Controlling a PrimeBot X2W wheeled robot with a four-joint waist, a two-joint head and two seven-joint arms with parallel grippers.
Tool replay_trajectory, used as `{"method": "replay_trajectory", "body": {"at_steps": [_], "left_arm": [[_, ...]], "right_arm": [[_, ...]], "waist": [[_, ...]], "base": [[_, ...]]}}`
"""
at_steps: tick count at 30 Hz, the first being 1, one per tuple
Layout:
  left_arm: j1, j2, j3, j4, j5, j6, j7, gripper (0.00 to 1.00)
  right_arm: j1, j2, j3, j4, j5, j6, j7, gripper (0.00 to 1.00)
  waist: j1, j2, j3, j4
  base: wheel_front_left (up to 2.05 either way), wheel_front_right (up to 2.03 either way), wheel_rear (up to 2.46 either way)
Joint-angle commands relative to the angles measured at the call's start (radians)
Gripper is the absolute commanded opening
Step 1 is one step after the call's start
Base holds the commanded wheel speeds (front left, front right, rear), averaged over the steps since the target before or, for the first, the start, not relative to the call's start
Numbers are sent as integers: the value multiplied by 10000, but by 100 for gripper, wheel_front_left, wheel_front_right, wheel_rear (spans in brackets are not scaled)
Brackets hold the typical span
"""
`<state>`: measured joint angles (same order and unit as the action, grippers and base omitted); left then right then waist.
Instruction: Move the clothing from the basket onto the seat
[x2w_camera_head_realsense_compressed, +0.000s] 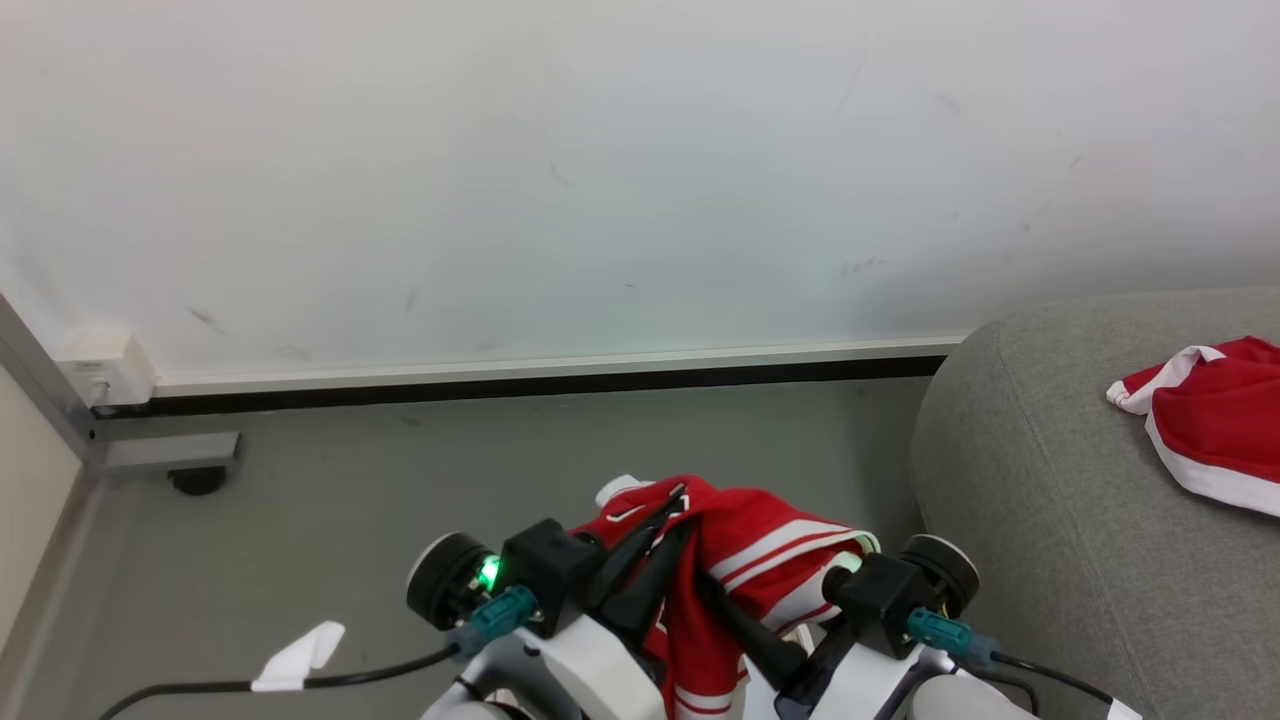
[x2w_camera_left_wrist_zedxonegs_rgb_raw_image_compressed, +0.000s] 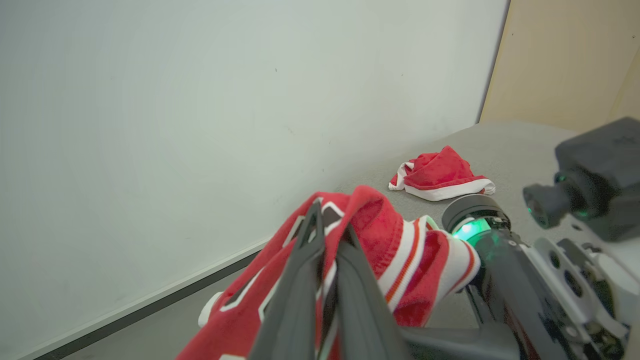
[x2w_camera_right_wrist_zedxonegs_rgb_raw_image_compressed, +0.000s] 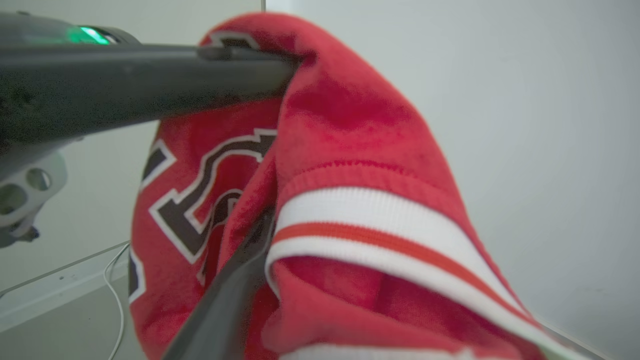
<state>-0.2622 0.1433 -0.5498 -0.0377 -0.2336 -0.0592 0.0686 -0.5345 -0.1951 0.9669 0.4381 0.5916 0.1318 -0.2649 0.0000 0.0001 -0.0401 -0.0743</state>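
Note:
A red jersey (x2w_camera_head_realsense_compressed: 770, 560) with white stripes and black-and-white numerals hangs draped over both grippers, held above the floor. My left gripper (x2w_camera_head_realsense_compressed: 672, 510) is shut on its upper fold; its two fingers (x2w_camera_left_wrist_zedxonegs_rgb_raw_image_compressed: 305, 260) lie close together with cloth between them. My right gripper (x2w_camera_head_realsense_compressed: 712, 590) reaches up into the striped hem from the right. One of its fingers (x2w_camera_right_wrist_zedxonegs_rgb_raw_image_compressed: 230, 290) shows beside the cloth and the other is covered. A second red garment (x2w_camera_head_realsense_compressed: 1210, 420) with white trim lies on the grey seat (x2w_camera_head_realsense_compressed: 1040, 500). The basket is mostly hidden below the jersey.
A white wall with a dark baseboard (x2w_camera_head_realsense_compressed: 520, 385) runs behind the grey floor. A socket box (x2w_camera_head_realsense_compressed: 105, 370) sits at the left corner. A black cable with a white tag (x2w_camera_head_realsense_compressed: 300, 655) trails across the floor at lower left.

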Motion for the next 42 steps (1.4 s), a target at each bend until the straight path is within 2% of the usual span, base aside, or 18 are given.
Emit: {"method": "replay_trajectory", "body": {"at_steps": [1, 6, 7, 8, 9, 19, 29, 36, 42], "left_arm": [[51, 62, 47, 41, -85, 37, -58, 0], [88, 131, 81, 171, -78, 119, -143, 1], [85, 145, 94, 190, -61, 145, -177, 28], [83, 154, 111, 210, -39, 169, -198, 49], [88, 159, 119, 237, -28, 204, -262, 98], [309, 278, 107, 860, 7, 340, -650, 100], [276, 159, 21, 1142, -111, 433, -798, 100], [296, 176, -49, 1131, -137, 462, -865, 100], [310, 142, -154, 1087, -212, 419, -937, 100]], "right_arm": [[100, -63, -39, -126, 83, -22, 8, 0], [218, -180, -145, -408, 158, -22, 9, 0], [237, -199, -168, -457, 150, -22, 9, 0], [248, -222, -233, -507, 145, -22, 9, 0], [268, -249, -331, -561, 140, -22, 9, 0], [467, -515, -1512, -1088, -361, -22, 7, 0], [648, -812, -2228, -1444, -694, -22, 7, 0], [667, -1046, -2852, -1786, -851, -22, 6, 0], [797, -1326, -3435, -2374, -1003, -22, 6, 0]], "waist": [[0, -1, 13, 3], [0, -1, 37, -30], [0, -1, 40, -39], [0, -1, 44, -47], [0, -1, 45, -55], [0, -1, 94, -170], [0, -1, 113, -437], [0, -1, 214, -981], [0, -1, 361, -1734]], "base": [[0, 0, 0], [0, 0, 0], [0, 0, 0], [0, 0, 0], [0, 0, 0], [0, 0, 0], [0, 0, 0], [0, 0, 0], [0, 0, 0]]}}
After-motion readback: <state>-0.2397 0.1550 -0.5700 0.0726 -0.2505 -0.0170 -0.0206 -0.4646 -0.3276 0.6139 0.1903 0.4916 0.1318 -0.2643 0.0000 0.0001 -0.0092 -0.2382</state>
